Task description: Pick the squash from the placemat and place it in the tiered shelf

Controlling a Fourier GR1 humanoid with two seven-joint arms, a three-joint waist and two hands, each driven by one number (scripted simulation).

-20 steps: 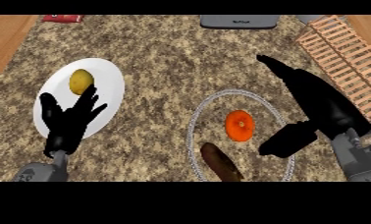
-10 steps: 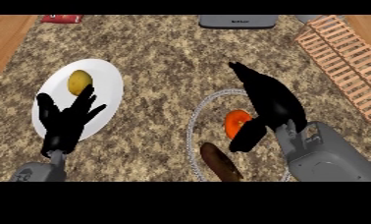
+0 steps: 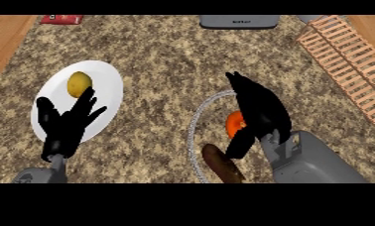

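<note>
Your right hand (image 3: 256,108) is low over the orange squash (image 3: 234,124) on the round wire-edged placemat (image 3: 196,121) at the near right, fingers (image 3: 239,82) straight and thumb beside the squash, not curled round it, so judge the grasp as not made and the lift and carry to the slatted wooden shelf (image 3: 338,56) at the far right as still to do. A brown vegetable (image 3: 221,164) lies just near of the squash and could get nudged. Your left hand (image 3: 64,126) rests open over the white plate (image 3: 110,79) with a yellow fruit (image 3: 79,84), well apart; the grey box (image 3: 239,21) sits at the tabletop's far edge.
</note>
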